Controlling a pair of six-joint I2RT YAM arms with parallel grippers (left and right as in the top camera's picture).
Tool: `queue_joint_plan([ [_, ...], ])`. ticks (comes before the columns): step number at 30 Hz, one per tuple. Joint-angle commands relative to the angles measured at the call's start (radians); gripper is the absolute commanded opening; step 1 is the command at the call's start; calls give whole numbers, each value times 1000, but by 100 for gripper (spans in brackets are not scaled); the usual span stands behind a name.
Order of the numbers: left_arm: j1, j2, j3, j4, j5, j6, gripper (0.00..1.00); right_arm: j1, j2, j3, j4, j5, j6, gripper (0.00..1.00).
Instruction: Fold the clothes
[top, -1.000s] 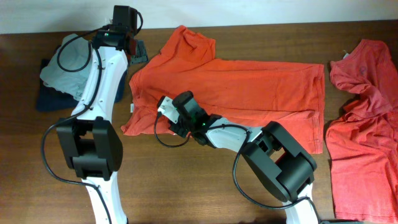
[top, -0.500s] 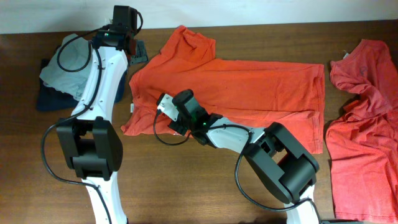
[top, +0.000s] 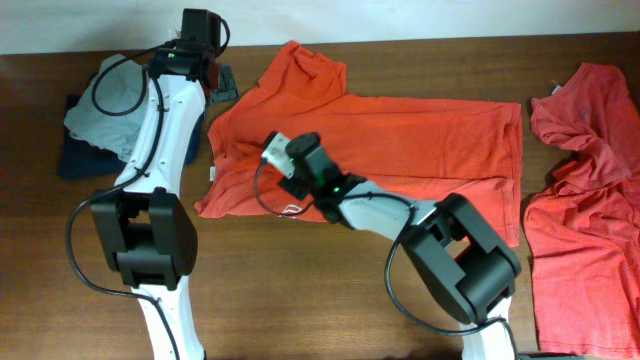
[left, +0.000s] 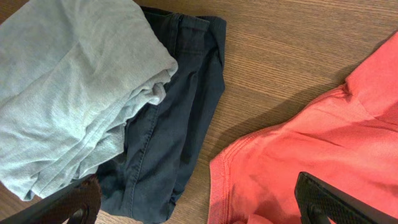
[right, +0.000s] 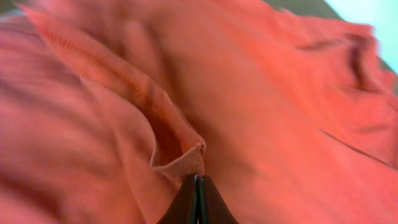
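The orange-red T-shirt (right: 280, 93) fills most of our right wrist view. It is blurred and so close that we cannot tell which part of the garment it is. At the bottom of that view the right pincer (right: 198, 186) is clenched, its two dark tips pressed together on a small raised ridge of the fabric, with a stitched seam running up and away from the pinch. From above, we place this grip near the shirt's lower left part, but the right arm and its cable loop cover the spot, so the tips themselves are hidden there. The shirt lies spread on the brown tabletop (top: 330, 300), its long side running left to right, one sleeve pointing to the far edge, and part of its near border lost under the right arm. Farther off, at the shirt's far left corner, the left pincer (left: 198, 211) hangs released. Only its dark finger ends show, wide apart in the bottom corners of its own view, with a hemmed shirt edge and bare wood below and nothing grasped. Just beside it a pale grey garment (left: 68, 93) lies crumpled on a dark navy garment (left: 168, 124), both cut off by that frame and partly covered by the left arm from above. At the far right a coral T-shirt (top: 585, 200) lies rumpled, well apart from both pincers and cut off by the picture's edge.
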Motion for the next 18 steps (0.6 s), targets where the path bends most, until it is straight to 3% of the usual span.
queue_joint_plan([
  [1, 0, -26, 13, 0, -14, 15, 99, -62, -38, 22, 14, 26, 5, 4],
  [12, 0, -26, 13, 0, -14, 15, 99, -150, -4, 22, 152, -98, 9, 4],
  [14, 0, -26, 13, 0, -14, 15, 99, -157, 0, 22, 183, -98, 9, 18],
  [16, 0, -26, 13, 0, -14, 15, 99, -164, 0, 22, 201, -98, 9, 39],
  [18, 0, -26, 13, 0, -14, 15, 99, -171, 0, 22, 224, -98, 9, 42],
])
